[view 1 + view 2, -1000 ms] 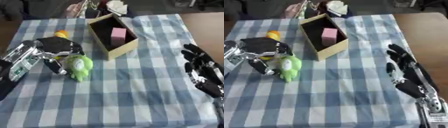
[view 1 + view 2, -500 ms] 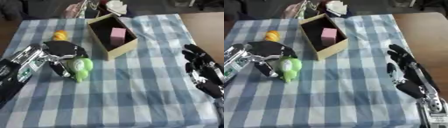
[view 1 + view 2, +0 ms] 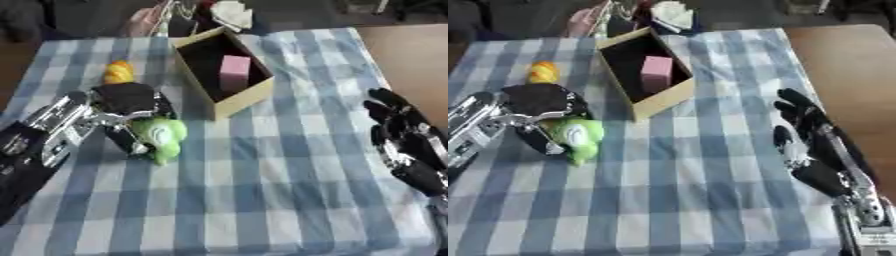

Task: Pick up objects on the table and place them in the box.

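Your left hand curls round a green toy on the blue-and-white checked cloth that covers the bench, with the black fingers over the toy's top and the thumb low against its left side. The toy rests on the cloth to the left of the near corner of the box and a little nearer you, close beside it but apart from it. The box is an open cardboard one, light on the outside and dark within, set askew toward the far middle of the bench, and a pink block stands upright inside it. A small yellow and orange toy sits on the cloth just beyond your left hand, to the left of the box. Your right hand shows at the right edge of the bench, well apart from the box, its dark fingers spread and relaxed, pointing away from you and holding nothing. Past the far edge of the cloth some pale things lie in a blur that you cannot make out.
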`<state>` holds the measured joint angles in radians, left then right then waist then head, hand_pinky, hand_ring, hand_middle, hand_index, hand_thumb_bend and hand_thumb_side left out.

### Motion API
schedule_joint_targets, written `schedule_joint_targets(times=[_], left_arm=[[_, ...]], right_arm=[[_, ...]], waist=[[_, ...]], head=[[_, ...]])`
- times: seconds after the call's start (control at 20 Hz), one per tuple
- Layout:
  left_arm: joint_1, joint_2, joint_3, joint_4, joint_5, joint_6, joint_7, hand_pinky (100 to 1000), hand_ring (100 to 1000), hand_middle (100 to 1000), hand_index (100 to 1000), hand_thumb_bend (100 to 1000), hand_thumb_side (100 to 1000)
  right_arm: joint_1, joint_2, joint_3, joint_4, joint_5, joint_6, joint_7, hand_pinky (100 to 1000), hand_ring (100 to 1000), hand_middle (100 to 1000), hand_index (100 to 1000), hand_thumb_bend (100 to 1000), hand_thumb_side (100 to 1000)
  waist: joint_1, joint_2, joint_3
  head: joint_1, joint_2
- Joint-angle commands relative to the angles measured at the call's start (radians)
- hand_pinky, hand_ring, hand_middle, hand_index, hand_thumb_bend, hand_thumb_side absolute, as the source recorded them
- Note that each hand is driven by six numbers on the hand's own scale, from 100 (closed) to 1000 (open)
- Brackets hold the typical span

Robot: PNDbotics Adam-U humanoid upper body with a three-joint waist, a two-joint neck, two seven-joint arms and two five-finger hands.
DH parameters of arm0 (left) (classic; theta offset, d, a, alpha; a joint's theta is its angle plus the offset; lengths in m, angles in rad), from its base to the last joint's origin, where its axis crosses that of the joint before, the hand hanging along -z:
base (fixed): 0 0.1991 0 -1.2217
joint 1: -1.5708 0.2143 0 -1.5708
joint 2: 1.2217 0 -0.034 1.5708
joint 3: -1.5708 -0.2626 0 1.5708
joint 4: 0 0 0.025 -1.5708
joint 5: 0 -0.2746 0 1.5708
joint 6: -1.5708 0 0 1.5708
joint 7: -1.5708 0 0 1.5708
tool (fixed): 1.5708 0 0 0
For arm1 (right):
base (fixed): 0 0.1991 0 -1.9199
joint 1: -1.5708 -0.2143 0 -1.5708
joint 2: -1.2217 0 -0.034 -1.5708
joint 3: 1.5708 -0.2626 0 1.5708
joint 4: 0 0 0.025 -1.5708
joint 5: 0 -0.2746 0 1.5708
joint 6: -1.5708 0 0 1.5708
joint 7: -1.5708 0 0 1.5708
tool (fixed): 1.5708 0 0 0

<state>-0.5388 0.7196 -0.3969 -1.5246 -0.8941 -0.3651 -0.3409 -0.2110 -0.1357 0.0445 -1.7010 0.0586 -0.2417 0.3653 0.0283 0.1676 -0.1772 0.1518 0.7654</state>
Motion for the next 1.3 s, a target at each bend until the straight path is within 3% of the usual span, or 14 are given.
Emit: schedule_joint_targets(times=[0.05,0.2,0.4,0.9,1.3], left_arm=[[-0.027,0.083,0.037,-0.08,0.023,0.01,0.013,646,492,494,684,354,146],[-0.049,0.11,0.067,-0.126,0.04,0.038,0.003,654,498,501,691,374,146],[-0.109,0.083,0.098,-0.097,0.053,0.087,-0.008,657,498,502,697,352,139],[-0.304,-0.123,0.093,0.178,0.004,0.146,0.041,660,517,526,731,291,131],[-0.325,-0.216,0.039,0.254,-0.041,0.126,0.044,684,586,604,793,303,159]], right_arm=[[-0.01,-0.008,0.0,-0.011,-0.006,-0.003,0.001,1000,966,969,1000,100,416],[-0.01,-0.01,0.001,-0.011,-0.006,-0.003,0.002,1000,966,969,1000,100,415],[-0.011,-0.009,0.005,-0.01,-0.008,-0.004,0.006,1000,966,969,1000,100,414],[-0.025,-0.007,0.036,-0.006,-0.021,-0.008,0.033,1000,967,969,1000,100,405],[-0.033,-0.005,0.047,-0.004,-0.029,-0.009,0.047,1000,967,969,1000,100,402]], waist=[[0.006,-0.02,0.0],[0.007,-0.02,-0.002],[0.006,-0.019,-0.015],[0.003,-0.008,-0.06],[0.003,-0.001,-0.083]], head=[[-0.002,0.005],[-0.001,0.005],[0.005,0.005],[0.032,0.0],[0.039,-0.009]])
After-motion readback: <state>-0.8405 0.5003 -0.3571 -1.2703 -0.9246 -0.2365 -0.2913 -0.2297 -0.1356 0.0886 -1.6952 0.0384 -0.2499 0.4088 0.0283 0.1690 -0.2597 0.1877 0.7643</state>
